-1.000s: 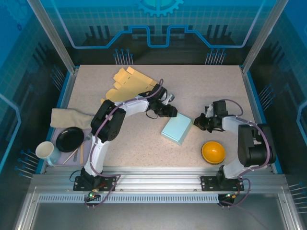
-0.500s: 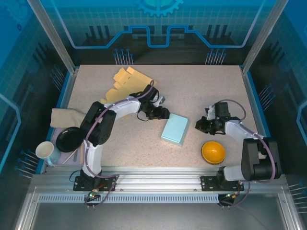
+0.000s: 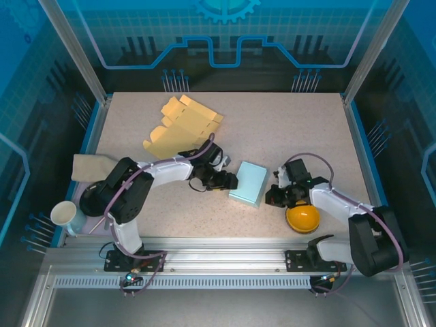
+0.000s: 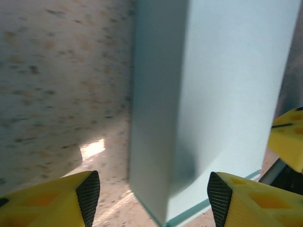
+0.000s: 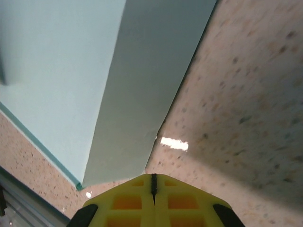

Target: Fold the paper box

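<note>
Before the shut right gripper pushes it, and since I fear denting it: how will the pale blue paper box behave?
The pale blue paper box lies flat on a broad face, so it should slide over the smooth table, not tip. It looks hollow and thin-walled: probably light, and likely to dent under a narrow push.

The box (image 3: 248, 184) is pale blue, the cardboard (image 3: 178, 122) yellow, the bowl (image 3: 303, 218) orange, the table (image 3: 293, 129) speckled beige.
</note>
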You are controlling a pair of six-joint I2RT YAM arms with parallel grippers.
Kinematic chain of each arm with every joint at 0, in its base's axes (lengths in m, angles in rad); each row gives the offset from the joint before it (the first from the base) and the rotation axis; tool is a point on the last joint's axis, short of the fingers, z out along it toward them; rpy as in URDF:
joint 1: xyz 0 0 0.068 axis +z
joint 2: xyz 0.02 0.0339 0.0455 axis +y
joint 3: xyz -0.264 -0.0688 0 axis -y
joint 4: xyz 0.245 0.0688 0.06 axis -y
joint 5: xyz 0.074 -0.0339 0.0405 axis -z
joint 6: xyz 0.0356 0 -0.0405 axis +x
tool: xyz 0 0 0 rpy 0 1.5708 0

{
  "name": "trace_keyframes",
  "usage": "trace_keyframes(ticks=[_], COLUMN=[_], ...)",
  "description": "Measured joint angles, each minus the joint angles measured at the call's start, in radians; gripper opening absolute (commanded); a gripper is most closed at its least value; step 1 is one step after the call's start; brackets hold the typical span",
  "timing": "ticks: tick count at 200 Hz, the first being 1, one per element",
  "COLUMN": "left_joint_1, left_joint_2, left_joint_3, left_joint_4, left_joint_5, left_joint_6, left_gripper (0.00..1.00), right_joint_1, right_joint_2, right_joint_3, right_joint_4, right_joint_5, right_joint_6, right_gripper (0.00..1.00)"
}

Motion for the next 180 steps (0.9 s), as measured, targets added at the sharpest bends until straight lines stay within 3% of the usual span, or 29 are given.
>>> trace_keyframes(ticks=[62, 180], left_joint_1=[-0.05, -0.072], left_joint_2=[0.0, -0.007], left_joint_3=[-0.003, -0.059], left_joint_4=[0.033, 0.094], left_joint_5=[-0.001, -0.035], left_joint_6=[-0.041, -0.163], left_gripper=[0.64, 0.57], right_joint_1=[0.074, 0.088], right_joint_2=[-0.029, 0.007], right_joint_3=[-0.032, -0.099], right_joint_4=[0.031, 0.245], right_joint_5=[0.01, -0.026], right_joint_6=[0.09, 0.264], right_gripper=[0.0, 0.0])
